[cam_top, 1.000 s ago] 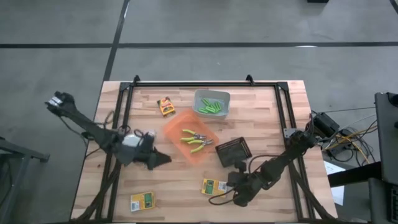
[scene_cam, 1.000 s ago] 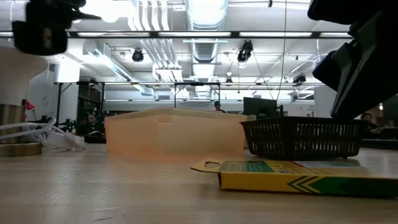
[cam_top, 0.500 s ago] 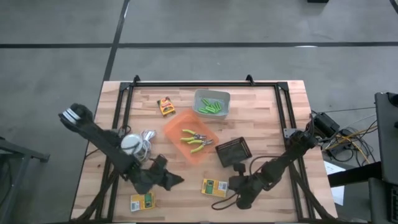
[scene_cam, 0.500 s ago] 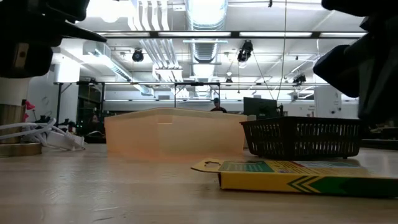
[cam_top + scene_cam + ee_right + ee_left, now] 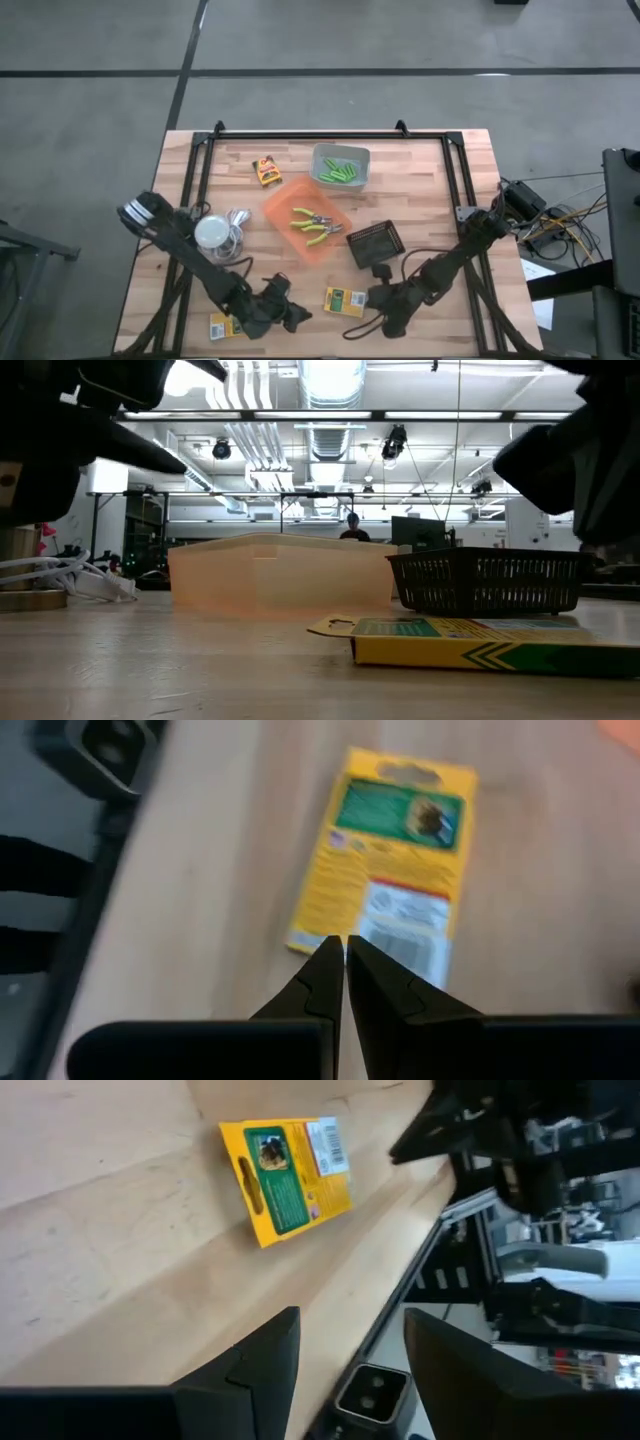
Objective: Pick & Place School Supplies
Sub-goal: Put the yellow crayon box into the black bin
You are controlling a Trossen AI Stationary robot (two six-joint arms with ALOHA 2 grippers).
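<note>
Three yellow-and-green printed boxes lie flat on the wooden tabletop [image 5: 420, 170]. One box [image 5: 344, 300] rests near the front edge; its face shows a green panel with a small picture, a white barcode label and a hang tab. The right hand [image 5: 372, 296] hovers just beside it, fingers [image 5: 330, 982] pressed together and empty. A second box [image 5: 222, 325] lies at the front left, partly covered by the left arm, whose hand [image 5: 290, 315] has its fingers [image 5: 262, 1370] spread apart, holding nothing. A third box [image 5: 266, 171] sits near the back. Two green-handled pliers [image 5: 314, 225] lie in the orange bin [image 5: 285, 195], lime-green markers [image 5: 340, 172] in the grey bin [image 5: 342, 152].
</note>
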